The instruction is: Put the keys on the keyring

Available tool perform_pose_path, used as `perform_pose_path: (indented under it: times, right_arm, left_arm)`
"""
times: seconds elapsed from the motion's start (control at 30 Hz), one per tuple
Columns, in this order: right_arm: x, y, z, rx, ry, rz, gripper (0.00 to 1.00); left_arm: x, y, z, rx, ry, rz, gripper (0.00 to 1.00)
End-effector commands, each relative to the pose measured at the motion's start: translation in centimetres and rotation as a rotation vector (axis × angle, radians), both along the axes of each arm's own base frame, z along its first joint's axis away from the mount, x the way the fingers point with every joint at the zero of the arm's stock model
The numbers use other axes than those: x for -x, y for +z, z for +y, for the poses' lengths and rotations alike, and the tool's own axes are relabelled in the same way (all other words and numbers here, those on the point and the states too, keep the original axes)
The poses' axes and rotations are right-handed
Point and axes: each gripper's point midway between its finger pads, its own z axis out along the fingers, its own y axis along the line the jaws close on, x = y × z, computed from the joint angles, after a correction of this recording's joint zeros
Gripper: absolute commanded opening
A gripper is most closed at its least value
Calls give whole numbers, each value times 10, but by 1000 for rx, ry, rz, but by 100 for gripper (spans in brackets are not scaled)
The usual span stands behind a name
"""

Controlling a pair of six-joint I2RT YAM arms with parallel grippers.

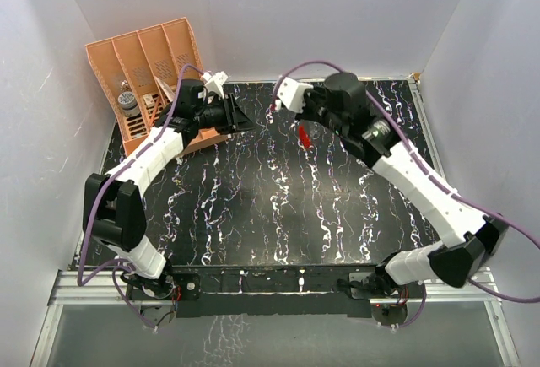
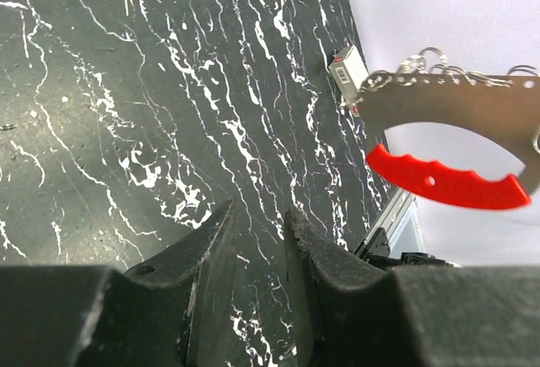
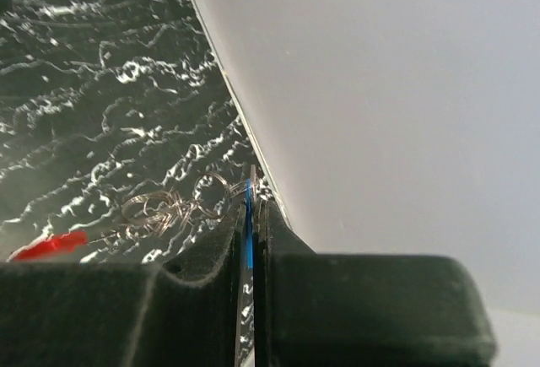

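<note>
the right gripper [image 3: 251, 202] is clamped tight on the key [image 3: 250, 236], whose blue head shows only as a thin, edge-on sliver between the two fingers. the key's long axis runs along the fingers, and which way its tip points cannot be told. from that pinch a cluster of small wire rings [image 3: 164, 207] trails off to the left in the right wrist view, toward the keyring [image 3: 46, 245], of which only a red end shows there. seen from the left wrist, the loop lies with its long axis roughly level, dipping a little to the right, its pale metal side [image 2: 456, 107] above and its curved red side [image 2: 443, 183] below. it shows against the white wall [image 2: 439, 4] and appears to hang clear of the table [image 1: 253, 207]. from above, the red stretch slants from far-left to near-right, just under the right wrist. the left gripper [image 2: 259, 215] has its jaws slightly apart with nothing between them, aimed toward the loop but well short of it, just beside the orange file rack [image 1: 160, 55] in the far left corner.
</note>
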Motion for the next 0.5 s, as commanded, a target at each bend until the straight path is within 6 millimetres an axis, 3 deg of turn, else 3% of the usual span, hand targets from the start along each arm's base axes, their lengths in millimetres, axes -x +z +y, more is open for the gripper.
perform_pose_path:
  times: [0.0,0.47]
  right_arm:
    - [9,14,17,-40,63,171,0]
    - [13,-9,0,65,-20,257,0]
  left_arm:
    - [8,17,9,22,-4,-47,28]
    - [11,17,18,38,2,-44,29]
